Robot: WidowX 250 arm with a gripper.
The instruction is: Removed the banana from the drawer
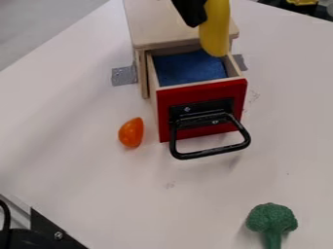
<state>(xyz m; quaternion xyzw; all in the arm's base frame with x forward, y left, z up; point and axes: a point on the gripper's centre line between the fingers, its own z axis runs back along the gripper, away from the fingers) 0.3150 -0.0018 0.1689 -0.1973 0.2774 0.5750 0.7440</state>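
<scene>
Clearly, the banana (pixel 215 29) is the thing to mind: it hangs nearly upright at one o'clock in the view, its lower end over the back of the open drawer (pixel 202 111). The black gripper (pixel 193 13) has it clasped, pressed against its eleven o'clock side. It looks like a smooth toy, probably light and stiff, so crushing is a small worry; slipping or swivelling on the curved skin is likelier. A hold across its narrow width, near mid-length, should balance best. An orange piece (pixel 131 133) lies at eight o'clock from the drawer, toy broccoli (pixel 271 220) at five.
</scene>
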